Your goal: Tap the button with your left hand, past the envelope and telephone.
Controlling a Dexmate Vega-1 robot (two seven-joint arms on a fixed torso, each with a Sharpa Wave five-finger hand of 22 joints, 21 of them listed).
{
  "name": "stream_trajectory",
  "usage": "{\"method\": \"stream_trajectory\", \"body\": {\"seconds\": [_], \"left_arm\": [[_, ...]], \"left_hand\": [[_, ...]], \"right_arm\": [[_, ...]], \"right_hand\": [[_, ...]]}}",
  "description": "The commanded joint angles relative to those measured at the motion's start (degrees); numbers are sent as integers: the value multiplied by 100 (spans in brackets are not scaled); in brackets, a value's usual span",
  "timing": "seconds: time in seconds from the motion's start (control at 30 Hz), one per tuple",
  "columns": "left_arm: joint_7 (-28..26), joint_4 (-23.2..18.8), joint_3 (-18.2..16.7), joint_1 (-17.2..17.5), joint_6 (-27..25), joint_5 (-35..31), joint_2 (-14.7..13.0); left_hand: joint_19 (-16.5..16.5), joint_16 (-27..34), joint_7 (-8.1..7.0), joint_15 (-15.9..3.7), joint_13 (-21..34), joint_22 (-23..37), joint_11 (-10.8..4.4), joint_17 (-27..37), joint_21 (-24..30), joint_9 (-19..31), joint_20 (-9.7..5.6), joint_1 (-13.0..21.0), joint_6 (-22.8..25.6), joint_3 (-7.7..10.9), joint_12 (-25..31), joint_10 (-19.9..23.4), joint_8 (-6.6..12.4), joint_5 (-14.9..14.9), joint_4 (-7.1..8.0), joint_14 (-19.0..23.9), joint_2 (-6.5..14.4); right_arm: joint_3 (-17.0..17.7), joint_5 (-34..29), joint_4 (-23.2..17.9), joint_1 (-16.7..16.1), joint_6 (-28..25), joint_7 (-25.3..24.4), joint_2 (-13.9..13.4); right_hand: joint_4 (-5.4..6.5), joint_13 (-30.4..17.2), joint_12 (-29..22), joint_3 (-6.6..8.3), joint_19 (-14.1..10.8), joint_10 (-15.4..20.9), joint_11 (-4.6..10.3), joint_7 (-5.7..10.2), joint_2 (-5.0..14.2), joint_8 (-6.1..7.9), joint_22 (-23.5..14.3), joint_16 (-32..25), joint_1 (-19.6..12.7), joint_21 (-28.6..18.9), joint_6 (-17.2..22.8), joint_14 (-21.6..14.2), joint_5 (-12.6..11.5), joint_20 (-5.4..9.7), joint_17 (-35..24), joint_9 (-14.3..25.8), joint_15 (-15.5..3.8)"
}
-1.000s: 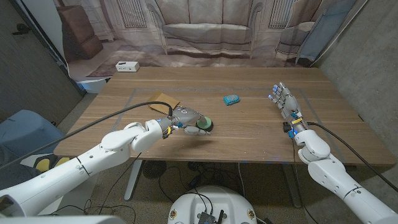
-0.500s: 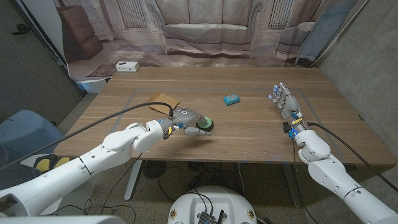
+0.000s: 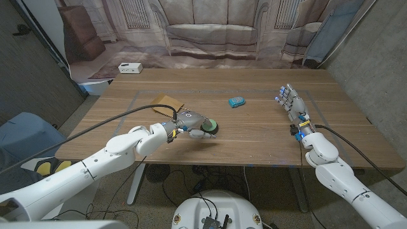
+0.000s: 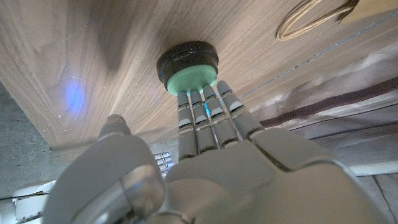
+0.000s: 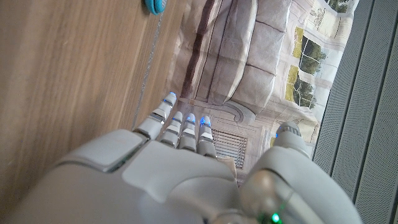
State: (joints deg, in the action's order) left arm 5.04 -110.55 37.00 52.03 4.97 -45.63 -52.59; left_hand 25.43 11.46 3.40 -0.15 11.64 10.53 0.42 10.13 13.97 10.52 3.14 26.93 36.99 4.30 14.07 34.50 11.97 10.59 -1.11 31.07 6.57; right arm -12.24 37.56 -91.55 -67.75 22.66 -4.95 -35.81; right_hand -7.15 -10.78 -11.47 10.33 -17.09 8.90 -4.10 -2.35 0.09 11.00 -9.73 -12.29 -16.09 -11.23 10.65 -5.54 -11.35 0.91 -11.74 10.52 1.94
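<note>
The button (image 3: 210,126) has a green top on a black base and sits near the table's middle front. My left hand (image 3: 191,122) reaches over it with straight fingers. In the left wrist view its fingertips (image 4: 198,98) touch the green top of the button (image 4: 188,64) and hold nothing. The brown envelope (image 3: 166,102) lies behind that hand, and its corner with a string loop (image 4: 309,18) is visible. The small blue telephone (image 3: 236,101) lies further back, toward the middle. My right hand (image 3: 290,103) stands at the table's right with fingers extended and nothing in it.
A white box (image 3: 130,67) sits on the table's far left corner. The table's front edge (image 3: 254,164) runs close below the button. In the right wrist view the telephone (image 5: 155,5) lies to the left of my right hand (image 5: 180,162).
</note>
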Motion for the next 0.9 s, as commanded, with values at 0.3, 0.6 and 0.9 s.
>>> {"method": "stream_trajectory", "body": {"seconds": [0.3,0.6,0.9], "left_arm": [[511,236,266,-273,-101,23,131],[540,197,288,-239,-233,29,124],[532,147,288,-223,-299,22,95]], "left_hand": [[124,41,6,-8,7,21,11,19,36,25,-12,9,93,59,26,86,34,-24,10,120,64],[144,47,7,-13,7,22,5,19,34,25,-14,5,122,66,20,103,33,-27,6,170,66],[157,44,6,-7,8,22,16,19,30,25,-16,2,138,73,14,119,28,-29,3,195,69]], "right_arm": [[34,55,-67,-10,-130,1,-64],[25,60,-37,-6,-123,44,-72],[16,62,2,8,-99,81,-66]], "right_hand": [[-16,-14,14,-1,-67,55,-5,-17,66,25,-7,10,-10,11,53,-31,26,-10,-14,19,11],[-17,-14,15,-2,-71,58,-4,-22,72,24,-8,13,-15,11,55,-28,26,-11,-14,19,14],[-18,-14,16,-2,-73,60,-7,-22,81,23,-8,11,-20,11,56,-37,27,-11,-14,19,13]]}}
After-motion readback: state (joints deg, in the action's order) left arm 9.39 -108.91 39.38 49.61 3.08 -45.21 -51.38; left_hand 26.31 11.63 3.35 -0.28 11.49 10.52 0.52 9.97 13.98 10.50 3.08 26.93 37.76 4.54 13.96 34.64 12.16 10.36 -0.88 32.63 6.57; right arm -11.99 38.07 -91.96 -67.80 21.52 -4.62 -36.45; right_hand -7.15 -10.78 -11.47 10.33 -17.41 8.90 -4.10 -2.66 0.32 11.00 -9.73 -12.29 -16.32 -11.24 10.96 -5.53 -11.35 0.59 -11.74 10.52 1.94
